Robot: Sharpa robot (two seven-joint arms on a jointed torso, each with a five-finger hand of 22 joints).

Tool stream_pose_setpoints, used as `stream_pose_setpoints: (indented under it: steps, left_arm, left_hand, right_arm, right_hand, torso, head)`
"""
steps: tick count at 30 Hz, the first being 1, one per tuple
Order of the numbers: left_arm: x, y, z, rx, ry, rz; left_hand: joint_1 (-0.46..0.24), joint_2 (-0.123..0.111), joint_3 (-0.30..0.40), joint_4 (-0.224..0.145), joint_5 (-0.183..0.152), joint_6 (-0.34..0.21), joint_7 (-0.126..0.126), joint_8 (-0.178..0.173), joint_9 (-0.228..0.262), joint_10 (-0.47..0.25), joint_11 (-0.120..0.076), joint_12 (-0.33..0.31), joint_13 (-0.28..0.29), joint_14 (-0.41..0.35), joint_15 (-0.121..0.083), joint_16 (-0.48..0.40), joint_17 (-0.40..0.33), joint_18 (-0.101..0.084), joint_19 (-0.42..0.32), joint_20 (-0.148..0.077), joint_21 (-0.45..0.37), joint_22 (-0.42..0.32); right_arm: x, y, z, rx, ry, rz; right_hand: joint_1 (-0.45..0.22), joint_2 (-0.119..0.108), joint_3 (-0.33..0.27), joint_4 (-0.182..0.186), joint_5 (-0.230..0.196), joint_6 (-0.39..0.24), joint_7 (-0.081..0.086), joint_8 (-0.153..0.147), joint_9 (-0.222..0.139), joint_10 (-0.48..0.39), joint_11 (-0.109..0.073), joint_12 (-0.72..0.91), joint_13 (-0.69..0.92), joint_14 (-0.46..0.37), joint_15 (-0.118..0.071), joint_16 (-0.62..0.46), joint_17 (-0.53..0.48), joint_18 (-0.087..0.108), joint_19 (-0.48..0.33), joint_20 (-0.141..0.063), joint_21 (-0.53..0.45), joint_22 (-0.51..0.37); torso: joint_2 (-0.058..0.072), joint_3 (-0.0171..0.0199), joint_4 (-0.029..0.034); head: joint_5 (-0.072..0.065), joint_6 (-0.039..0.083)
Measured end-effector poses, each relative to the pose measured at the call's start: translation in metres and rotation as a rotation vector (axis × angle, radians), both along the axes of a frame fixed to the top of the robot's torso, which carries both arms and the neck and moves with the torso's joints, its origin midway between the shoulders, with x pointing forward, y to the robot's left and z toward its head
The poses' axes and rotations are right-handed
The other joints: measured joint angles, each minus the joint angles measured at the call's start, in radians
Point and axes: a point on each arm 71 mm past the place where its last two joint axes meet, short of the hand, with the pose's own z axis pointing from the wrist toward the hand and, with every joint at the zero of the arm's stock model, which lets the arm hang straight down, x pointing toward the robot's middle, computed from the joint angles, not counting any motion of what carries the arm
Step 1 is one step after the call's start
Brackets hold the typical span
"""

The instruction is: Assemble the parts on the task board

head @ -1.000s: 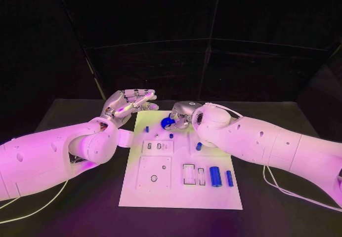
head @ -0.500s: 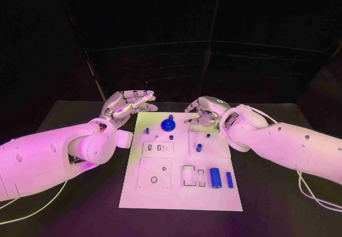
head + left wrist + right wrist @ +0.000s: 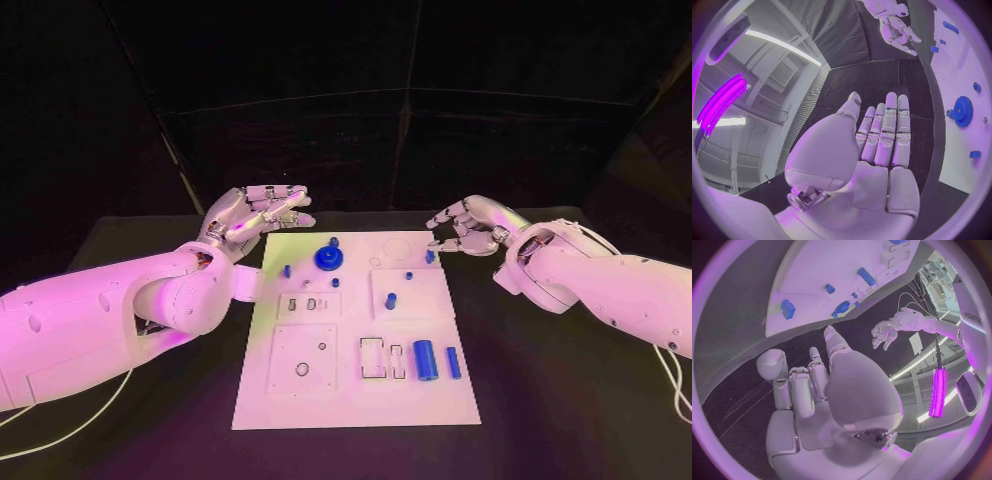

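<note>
we see the left robot hand (image 3: 260, 212) released beside the task board (image 3: 353, 400) far-left corner; right robot hand (image 3: 469, 228) empty, fingers curled, off its far-right corner; blue gear (image 3: 329, 260) on board.

A magenta-violet light was cast over the whole scene. In the head view the task board (image 3: 353, 330) was lit brightly, nearly washed out at its middle, while the surface (image 3: 577, 400) around it and the backdrop were left almost black. Soft glare was seen on both white arms. In the left wrist view a glowing magenta tube (image 3: 720, 102) and a pale strip light (image 3: 786, 45) were shown at the upper left; another magenta tube (image 3: 937, 390) was seen at the right in the right wrist view. Straight edges were bent strongly near both circles' rims, where focus was softened.
</note>
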Motion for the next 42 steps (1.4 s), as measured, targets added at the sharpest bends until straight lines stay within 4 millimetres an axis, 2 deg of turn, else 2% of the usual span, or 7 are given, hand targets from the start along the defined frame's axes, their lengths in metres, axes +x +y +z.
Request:
stream_pose_setpoints:
  steps: [5, 14, 29, 30, 33, 35, 42]
  left_arm:
    - [0.001, 0.001, 0.000, 0.001, 0.000, 0.002]
    - [0.003, 0.001, -0.002, 0.003, 0.001, 0.005]
    - [0.005, 0.001, -0.003, 0.004, 0.001, 0.006]
    - [0.005, 0.001, -0.003, 0.004, 0.001, 0.005]
    - [0.005, 0.001, -0.003, 0.003, 0.001, 0.004]
    - [0.005, 0.000, -0.003, 0.003, 0.001, 0.004]
    - [0.006, 0.000, -0.003, 0.004, 0.002, 0.004]
  left_hand:
    - [0.000, 0.000, 0.000, 0.000, 0.000, 0.000, 0.000, 0.000, 0.000, 0.000, 0.000, 0.000, 0.000, 0.000, 0.000, 0.000, 0.000, 0.000, 0.000, 0.000, 0.000, 0.000]
    - [0.000, 0.000, 0.000, 0.000, 0.000, 0.000, 0.000, 0.000, 0.000, 0.000, 0.000, 0.000, 0.000, 0.000, 0.000, 0.000, 0.000, 0.000, 0.000, 0.000, 0.000, -0.001]
    - [0.000, 0.000, 0.000, 0.000, 0.000, 0.000, 0.000, 0.000, 0.000, 0.000, 0.000, 0.000, 0.000, 0.000, 0.000, 0.000, 0.000, 0.000, 0.000, 0.000, 0.000, -0.001]
    - [0.000, 0.000, 0.000, 0.000, 0.000, 0.000, 0.000, 0.000, 0.000, 0.000, 0.000, 0.000, 0.000, 0.000, 0.000, 0.000, 0.000, 0.000, 0.000, 0.000, 0.000, -0.001]
    - [0.000, 0.000, 0.000, 0.000, 0.000, 0.000, 0.000, 0.000, 0.000, 0.000, 0.000, 0.000, 0.000, 0.000, 0.000, 0.000, 0.000, 0.000, 0.000, 0.000, 0.000, -0.001]
    - [0.000, 0.000, 0.000, 0.000, 0.000, 0.000, 0.000, 0.000, 0.000, 0.000, 0.000, 0.000, 0.000, 0.000, 0.000, 0.000, 0.000, 0.000, 0.000, 0.000, 0.000, 0.000]
    - [0.000, 0.000, 0.000, 0.000, 0.000, 0.000, 0.000, -0.004, 0.000, 0.000, 0.000, 0.000, 0.000, 0.000, 0.000, -0.007, 0.001, 0.000, 0.000, 0.000, 0.000, -0.001]
  right_arm:
    - [0.001, -0.009, -0.013, 0.005, 0.032, -0.011]
    - [0.004, -0.010, -0.028, -0.004, 0.069, -0.008]
    - [0.012, -0.009, -0.034, -0.006, 0.074, -0.046]
    - [0.012, -0.009, -0.034, -0.006, 0.075, -0.047]
    - [0.013, -0.007, -0.035, -0.006, 0.079, -0.049]
    - [0.013, -0.006, -0.035, -0.007, 0.081, -0.050]
    - [0.015, -0.006, -0.037, -0.012, 0.089, -0.058]
  right_hand:
    - [0.010, -0.003, -0.002, -0.006, 0.000, 0.000, 0.000, 0.000, -0.001, 0.000, 0.000, 0.000, 0.000, 0.000, 0.000, 0.000, 0.000, 0.000, 0.000, 0.000, 0.000, -0.001]
    - [0.010, -0.003, 0.001, -0.009, 0.000, 0.000, 0.000, 0.000, -0.001, 0.000, 0.000, 0.000, 0.000, 0.000, 0.000, 0.000, 0.000, 0.000, 0.000, 0.000, 0.000, -0.001]
    - [0.016, 0.003, 0.006, -0.015, 0.000, 0.003, 0.003, 0.000, -0.002, 0.001, 0.000, 0.000, 0.000, 0.000, 0.000, 0.000, 0.000, 0.000, 0.000, 0.000, 0.000, 0.004]
    - [0.020, 0.007, 0.010, -0.018, -0.003, 0.005, 0.004, 0.000, -0.002, 0.002, -0.002, 0.000, 0.001, 0.000, 0.000, 0.000, 0.000, 0.000, 0.000, 0.000, 0.000, 0.004]
    - [0.033, 0.020, 0.027, -0.041, -0.055, 0.015, 0.003, 0.000, -0.002, 0.004, -0.004, 0.002, 0.005, 0.000, 0.000, 0.000, 0.000, 0.000, 0.004, -0.004, 0.000, 0.004]
    - [0.037, 0.024, 0.038, -0.054, -0.075, 0.019, 0.001, 0.000, -0.002, 0.004, -0.004, 0.004, 0.006, 0.000, 0.000, 0.000, 0.000, 0.000, 0.004, -0.004, 0.000, 0.004]
    - [0.046, 0.033, 0.051, -0.070, -0.079, 0.026, 0.001, 0.000, -0.002, 0.004, -0.004, 0.008, 0.006, 0.000, 0.000, 0.000, 0.000, 0.000, 0.004, -0.004, 0.000, 0.008]
  torso:
    - [0.000, -0.0002, -0.0003]
    - [0.002, -0.0026, 0.0020]
    - [0.001, -0.0034, 0.0034]
    - [0.001, -0.0034, 0.0034]
    - [0.001, -0.0034, 0.0034]
    - [0.001, -0.0034, 0.0033]
    - [0.001, -0.0033, 0.0030]
  head:
    - [-0.007, -0.002]
    - [-0.010, -0.007]
    - [-0.011, -0.014]
    - [-0.012, -0.015]
    - [-0.012, -0.016]
    - [-0.011, -0.016]
    - [-0.010, -0.017]
